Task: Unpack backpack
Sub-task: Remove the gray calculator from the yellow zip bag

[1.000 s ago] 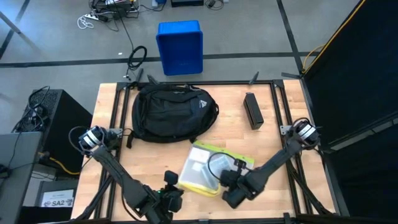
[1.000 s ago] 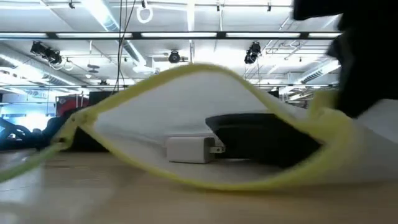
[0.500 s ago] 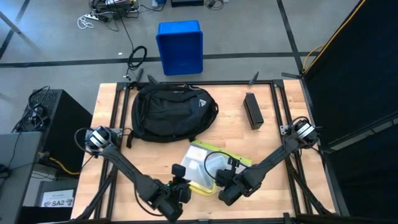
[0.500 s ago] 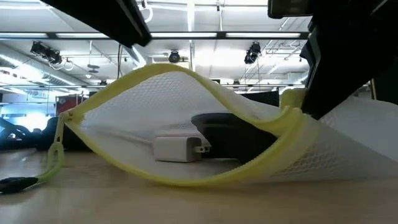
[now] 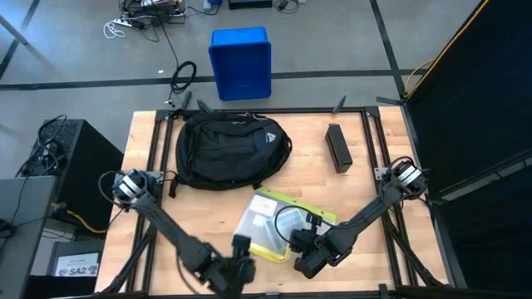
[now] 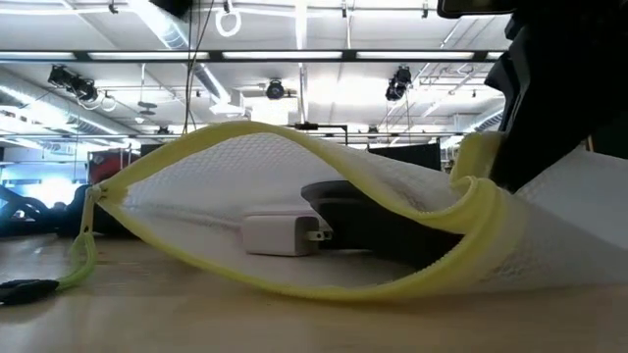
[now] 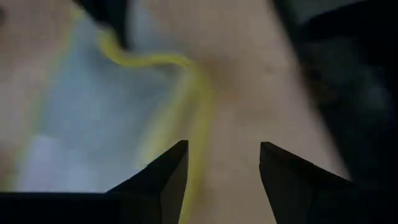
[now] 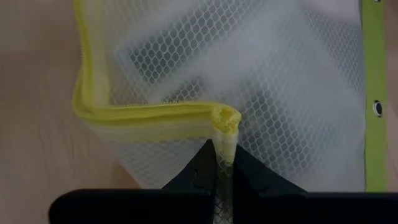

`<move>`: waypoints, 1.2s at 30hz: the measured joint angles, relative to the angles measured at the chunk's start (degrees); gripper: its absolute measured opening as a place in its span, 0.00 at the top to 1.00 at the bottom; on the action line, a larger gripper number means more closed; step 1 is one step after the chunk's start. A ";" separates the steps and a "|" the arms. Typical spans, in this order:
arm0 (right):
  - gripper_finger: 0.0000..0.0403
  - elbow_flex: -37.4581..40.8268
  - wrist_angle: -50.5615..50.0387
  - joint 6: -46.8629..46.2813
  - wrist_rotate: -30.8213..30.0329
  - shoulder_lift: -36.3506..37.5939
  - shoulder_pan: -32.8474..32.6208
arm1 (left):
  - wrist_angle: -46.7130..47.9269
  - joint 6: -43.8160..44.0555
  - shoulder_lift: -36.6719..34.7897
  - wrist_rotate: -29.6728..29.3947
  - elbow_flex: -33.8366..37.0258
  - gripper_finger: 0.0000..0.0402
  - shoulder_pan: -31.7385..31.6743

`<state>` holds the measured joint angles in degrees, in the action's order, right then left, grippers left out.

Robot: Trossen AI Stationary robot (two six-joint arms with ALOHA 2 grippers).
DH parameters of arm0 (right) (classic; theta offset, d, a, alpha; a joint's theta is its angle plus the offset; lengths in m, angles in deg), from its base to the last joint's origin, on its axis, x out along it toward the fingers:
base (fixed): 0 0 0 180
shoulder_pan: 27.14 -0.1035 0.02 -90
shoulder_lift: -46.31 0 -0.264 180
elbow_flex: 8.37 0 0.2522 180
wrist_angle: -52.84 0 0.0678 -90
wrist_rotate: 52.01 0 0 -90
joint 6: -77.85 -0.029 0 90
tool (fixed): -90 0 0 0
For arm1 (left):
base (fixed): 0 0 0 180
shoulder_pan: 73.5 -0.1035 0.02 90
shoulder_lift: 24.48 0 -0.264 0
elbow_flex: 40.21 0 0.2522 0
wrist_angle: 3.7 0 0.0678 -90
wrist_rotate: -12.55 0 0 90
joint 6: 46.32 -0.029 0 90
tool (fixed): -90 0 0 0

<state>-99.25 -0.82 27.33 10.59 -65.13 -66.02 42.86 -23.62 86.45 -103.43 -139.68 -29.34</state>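
table (image 5: 378, 208): wooden top inside a dark frame, carrying everything below.
backpack (image 5: 229, 152): lying flat at the far left part of the table, well apart from both grippers; pale triangular logo (image 5: 268, 140) facing up on its right side; a strap trailing toward the left edge.
blue bin (image 5: 240, 62): sitting on the floor beyond the far edge of the table, just behind the backpack.
mesh pouch (image 5: 268, 226): lying near the front middle of the table, white netting with a yellow zip border; in the low view its mouth (image 6: 294, 211) is gaping open toward the camera.
black box (image 5: 337, 147): long dark block lying at the far right of the table, well apart from the pouch.
pouch contents: a white charger plug (image 6: 282, 234) is resting inside with its prongs pointing right, a dark rounded item (image 6: 368, 211) lying just behind it.
right gripper (image 8: 221, 163): sitting at the pouch's near right corner; fingers are pressing together on the yellow zip edge (image 8: 155, 112), pinching a fold of it and holding that side up.
left gripper (image 7: 222, 165): hovering at the front edge of the table just beside the pouch's near left corner; fingers (image 7: 163, 177) are standing apart with bare wood between them, gripping nothing, the yellow border running just past one finger.
zip pull (image 6: 29, 287): small dark tab lying on the wood at the pouch's left end.
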 joint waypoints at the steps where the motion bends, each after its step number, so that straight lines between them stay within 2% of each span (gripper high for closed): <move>1: 1.00 0.00 0.28 0.01 -0.05 0.00 0.02 | 0.07 1.64 0.00 0.59 0.38 0.58 0.73; 6: 1.00 0.00 1.61 0.04 -0.45 0.00 0.19 | -3.81 9.75 0.37 1.36 5.76 0.58 1.15; 11: 1.00 0.00 2.75 0.89 -1.07 0.00 0.68 | -17.08 11.29 0.42 2.05 14.20 0.58 -1.76; 13: 1.00 0.00 3.33 1.45 -1.05 0.00 0.98 | -19.11 11.25 0.46 0.01 16.21 0.58 -3.45; 19: 1.00 -0.02 4.57 2.67 -0.40 0.00 1.27 | -13.52 12.55 0.41 -13.03 16.63 0.58 -6.67; 24: 1.00 -0.02 4.55 2.69 -0.21 0.00 1.27 | -11.36 12.70 0.42 -17.67 16.63 0.58 -8.30; 29: 1.00 -0.02 4.79 2.99 1.01 0.00 1.25 | -10.65 10.63 0.42 -19.56 16.63 0.58 -9.45; 36: 1.00 -0.02 8.44 5.70 10.03 2.53 -0.40 | -10.56 4.38 0.42 -19.46 16.63 0.58 -9.46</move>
<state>-99.28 7.62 33.04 20.63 -62.60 -66.41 32.30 -19.24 86.87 -122.89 -123.05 -38.80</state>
